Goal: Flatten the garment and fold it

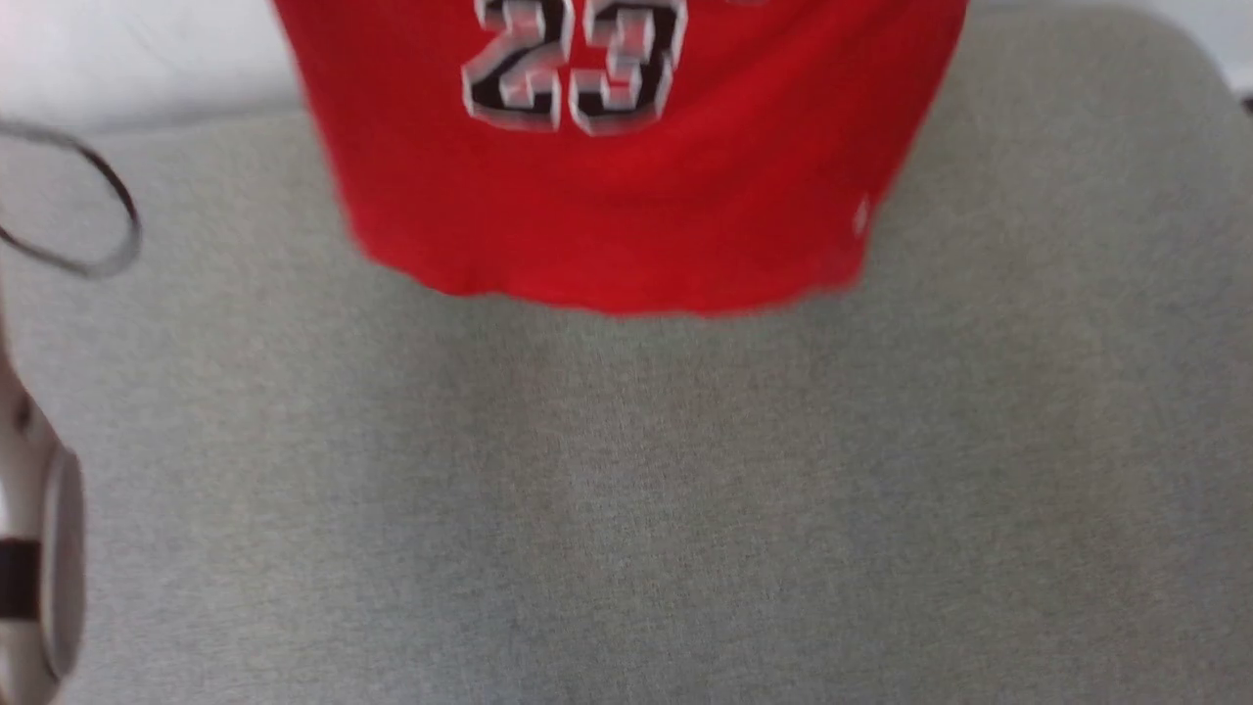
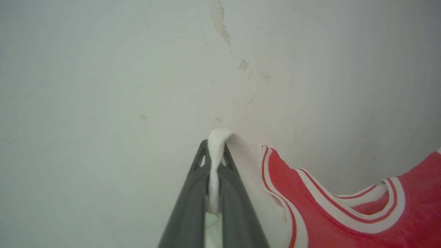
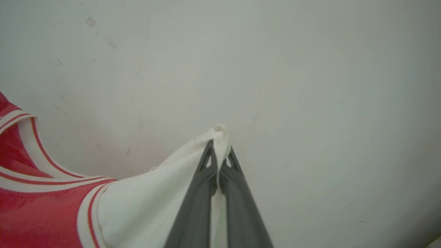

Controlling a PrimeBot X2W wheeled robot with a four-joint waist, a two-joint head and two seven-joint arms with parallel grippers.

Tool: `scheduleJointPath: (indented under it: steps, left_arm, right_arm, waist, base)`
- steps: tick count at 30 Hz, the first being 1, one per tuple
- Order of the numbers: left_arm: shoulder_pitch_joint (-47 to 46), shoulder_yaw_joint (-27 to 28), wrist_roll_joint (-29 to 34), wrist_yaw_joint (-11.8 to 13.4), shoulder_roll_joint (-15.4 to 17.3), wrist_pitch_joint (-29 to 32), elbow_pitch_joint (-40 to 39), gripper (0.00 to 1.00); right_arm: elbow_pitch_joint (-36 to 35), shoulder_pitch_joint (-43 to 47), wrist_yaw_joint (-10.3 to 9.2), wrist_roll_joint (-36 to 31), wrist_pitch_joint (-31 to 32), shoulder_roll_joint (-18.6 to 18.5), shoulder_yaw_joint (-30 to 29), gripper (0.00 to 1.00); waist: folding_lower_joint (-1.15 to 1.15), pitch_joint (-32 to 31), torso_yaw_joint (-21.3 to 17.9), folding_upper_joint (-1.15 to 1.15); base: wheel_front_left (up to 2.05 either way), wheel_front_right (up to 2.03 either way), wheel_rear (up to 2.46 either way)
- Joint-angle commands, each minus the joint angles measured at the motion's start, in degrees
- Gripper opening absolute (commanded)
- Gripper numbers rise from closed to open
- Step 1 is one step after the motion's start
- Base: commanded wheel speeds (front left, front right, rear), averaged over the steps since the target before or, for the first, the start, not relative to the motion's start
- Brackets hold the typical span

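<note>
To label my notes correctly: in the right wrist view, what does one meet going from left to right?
Red, striped-trim part of the garment → its white sleeve → right hand, shut on that sleeve → bare pale wall

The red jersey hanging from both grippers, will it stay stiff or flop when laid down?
Probably floppy: the jersey hangs limp from the left gripper and right gripper, sagging between them. Likely light, since small pinches of white fabric carry it. It may crumple on the grey surface unless lowered hem first.
</note>
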Motion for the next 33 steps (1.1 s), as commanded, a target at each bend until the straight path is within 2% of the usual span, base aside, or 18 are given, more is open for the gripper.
scheduleJointPath:
  steps: [1,10,18,24,28,33]
  left_arm:
    - [-2.59,0.22,0.67,0.54,0.22,-0.89,0.43,0.0]
    - [-14.78,0.77,3.98,2.12,0.65,-10.58,4.16,0.0]
    - [-21.46,2.2,3.86,3.14,-0.68,-21.33,7.63,0.0]
    - [-19.96,3.11,2.77,2.4,-0.82,-28.64,8.81,0.0]
    - [-17.58,4.15,0.34,1.25,-1.23,-30.4,9.03,0.0]
    - [-11.48,5.3,-3.03,-0.59,-1.37,-30.86,6.61,0.0]
  right_arm:
    - [0.33,-2.29,-0.05,-0.82,-0.5,0.22,-0.2,0.0]
    - [5.83,-13.96,-0.05,-4.81,-5.88,1.06,-0.18,0.0]
    - [10.35,-20.83,-0.05,-10.03,-13.02,0.05,0.32,0.0]
    - [13.95,-22.3,-0.05,-12.4,-18.89,-0.01,1.9,0.0]
    - [15.72,-21.8,-0.05,-11.75,-20.51,0.44,3.47,0.0]
    - [15.29,-18.65,-0.05,-7.9,-21.65,0.09,7.06,0.0]
  waist:
    - [-0.01,8.76,-0.05,0.0]
    - [-0.01,18.74,-0.74,0.0]
    - [-0.01,25.43,1.17,0.0]
    - [-0.01,28.59,2.86,0.0]
    - [-0.01,29.27,3.52,0.0]
    - [-0.01,27.77,3.96,0.0]
  base:
    - [0.0,0.0,0.0]
    - [0.0,0.0,0.0]
    - [0.0,0.0,0.0]
    - [0.0,0.0,0.0]
    - [0.0,0.0,0.0]
    - [0.0,0.0,0.0]
